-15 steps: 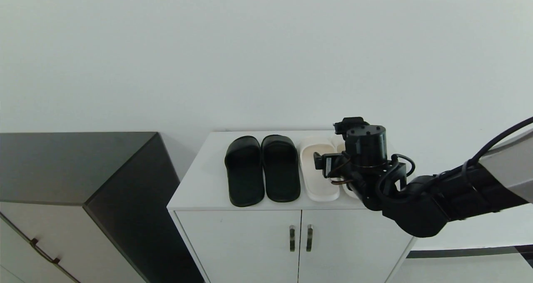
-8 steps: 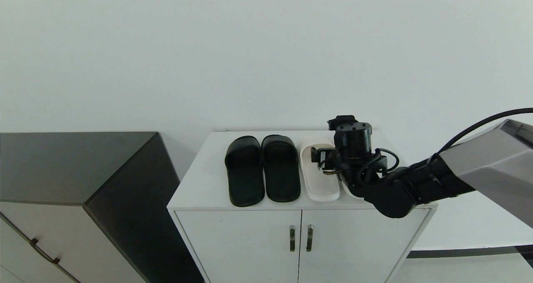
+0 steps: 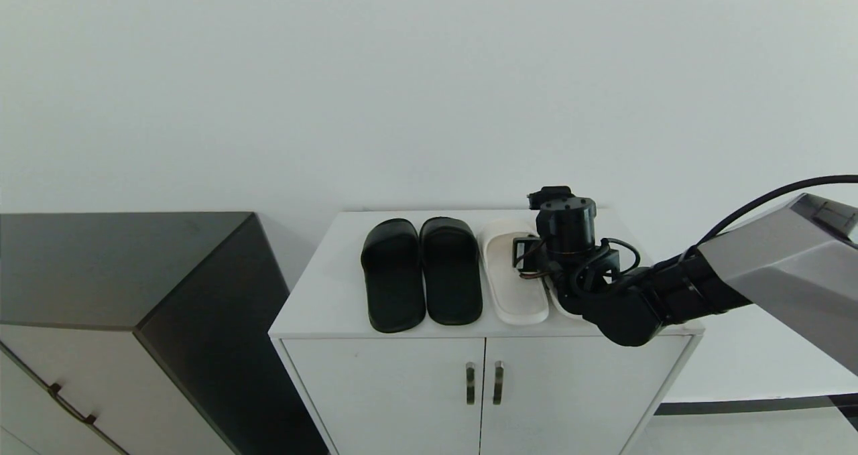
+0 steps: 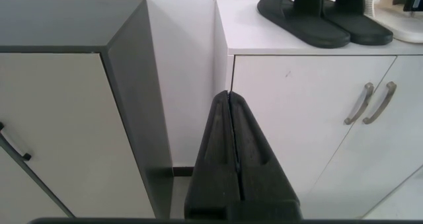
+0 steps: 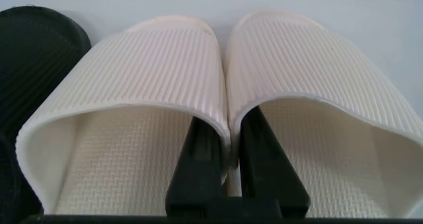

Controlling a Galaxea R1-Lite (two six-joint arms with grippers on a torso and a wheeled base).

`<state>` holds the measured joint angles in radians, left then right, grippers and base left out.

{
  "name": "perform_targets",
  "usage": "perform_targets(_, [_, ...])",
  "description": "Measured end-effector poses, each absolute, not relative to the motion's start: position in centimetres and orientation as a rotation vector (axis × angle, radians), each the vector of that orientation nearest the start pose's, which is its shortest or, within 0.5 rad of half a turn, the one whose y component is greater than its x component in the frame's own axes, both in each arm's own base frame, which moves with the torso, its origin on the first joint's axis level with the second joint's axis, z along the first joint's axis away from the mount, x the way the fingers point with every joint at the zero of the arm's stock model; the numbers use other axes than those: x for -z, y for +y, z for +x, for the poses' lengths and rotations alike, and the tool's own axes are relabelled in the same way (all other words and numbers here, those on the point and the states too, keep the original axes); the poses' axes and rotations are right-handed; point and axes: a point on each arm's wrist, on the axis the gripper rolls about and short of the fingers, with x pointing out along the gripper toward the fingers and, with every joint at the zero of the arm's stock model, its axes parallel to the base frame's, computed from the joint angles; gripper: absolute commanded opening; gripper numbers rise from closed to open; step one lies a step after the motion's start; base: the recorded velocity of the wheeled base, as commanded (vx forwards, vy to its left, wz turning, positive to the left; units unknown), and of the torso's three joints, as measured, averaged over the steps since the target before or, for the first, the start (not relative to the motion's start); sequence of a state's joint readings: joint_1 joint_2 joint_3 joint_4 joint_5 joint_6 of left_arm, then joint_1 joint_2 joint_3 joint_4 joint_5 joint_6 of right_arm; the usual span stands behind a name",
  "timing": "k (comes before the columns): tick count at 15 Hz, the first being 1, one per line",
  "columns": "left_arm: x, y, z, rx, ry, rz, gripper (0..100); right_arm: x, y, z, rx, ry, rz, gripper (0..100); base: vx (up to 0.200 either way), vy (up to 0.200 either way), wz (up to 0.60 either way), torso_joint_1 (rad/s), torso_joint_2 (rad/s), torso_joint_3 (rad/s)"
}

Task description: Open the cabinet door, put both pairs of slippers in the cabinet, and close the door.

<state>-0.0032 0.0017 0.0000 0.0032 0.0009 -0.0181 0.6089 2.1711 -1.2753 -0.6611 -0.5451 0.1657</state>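
Dark-topped side unit with pale front, dark bar handle, plain white wall behind

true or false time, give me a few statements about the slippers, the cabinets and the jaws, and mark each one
1. Both doors of the white two-door cabinet are shut. True.
2. The matte black rubber slippers are inside that cabinet. False: they lie on its top, beside the cream pair.
3. The right jaws sit one inside each of the pale cream ribbed slippers, closed on their adjoining inner edges. True.
4. The left jaws are spread wide open. False: they are pressed together, held low in front of the gap between the two cabinets.
5. The dark grey cabinet stands on the robot's right of the white one. False: it stands on the robot's left.
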Motion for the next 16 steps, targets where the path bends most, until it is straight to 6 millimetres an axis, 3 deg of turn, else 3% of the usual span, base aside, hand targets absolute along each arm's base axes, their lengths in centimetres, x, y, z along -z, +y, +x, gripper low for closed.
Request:
perform_targets(4, [-7.5, 0.0, -2.3, 0.003, 0.005, -0.019, 0, -14.0, 23.6, 35.8, -0.047, 0.197, 0.037, 0, 0.0, 0.0, 0.0, 0.0, 0.0, 0.0])
perform_targets(7, [-7.5, 0.0, -2.3, 0.003, 0.005, -0.019, 0, -15.3, 22.7, 33.5, -0.066, 0.198, -0.006, 0, 0.0, 0.0, 0.0, 0.0, 0.0, 0.0])
perform_targets(12, [-7.5, 0.0, -2.3, 0.007, 0.005, -0.01, 0, -18.0, 21.5, 25.5, -0.214, 0.221, -0.048, 0, 0.0, 0.0, 0.0, 0.0, 0.0, 0.0])
perform_targets(16, [-7.5, 0.0, -2.3, 0.007, 0.005, -0.01, 0, -17.8, 19.9, 18.1, -0.497, 0.306, -0.009, 0, 0.0, 0.0, 0.0, 0.0, 0.0, 0.0])
